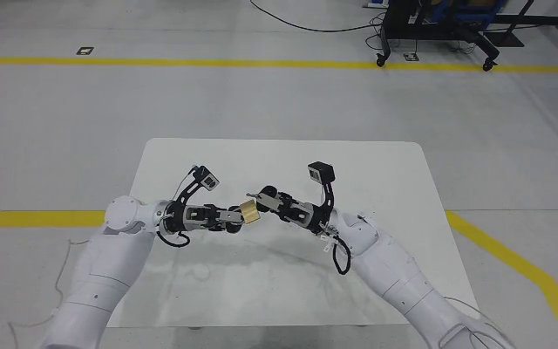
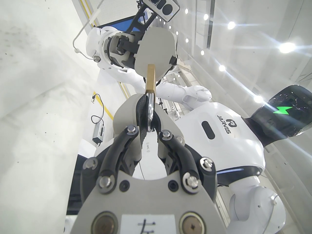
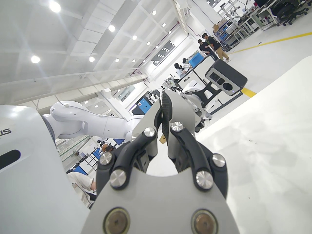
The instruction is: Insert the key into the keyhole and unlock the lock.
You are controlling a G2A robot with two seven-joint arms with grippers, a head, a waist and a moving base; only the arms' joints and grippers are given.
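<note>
Both arms meet above the middle of the white bench (image 1: 375, 174), well clear of its edges. On the floor beyond it I see a yellow line (image 1: 261, 63) and a black stand (image 1: 436, 35).

My left end effector (image 1: 235, 215) is clamped on the lock (image 1: 248, 211), held in the air between the two arms. The right end effector (image 1: 264, 199) is touching the lock or just beside it.

The left wrist view gives the grip: the left end effector (image 2: 148, 103) pinches the silver shackle (image 2: 150, 113), with the brass lock (image 2: 150, 77) pointing away. The right end effector (image 2: 156, 49) shows behind the lock's far end with its broad grey finger.

In the right wrist view, the right end effector (image 3: 163, 101) has its fingers pressed together. They block the lock, apart from a tan corner (image 3: 162, 139) in the gap. They hold the key.
</note>
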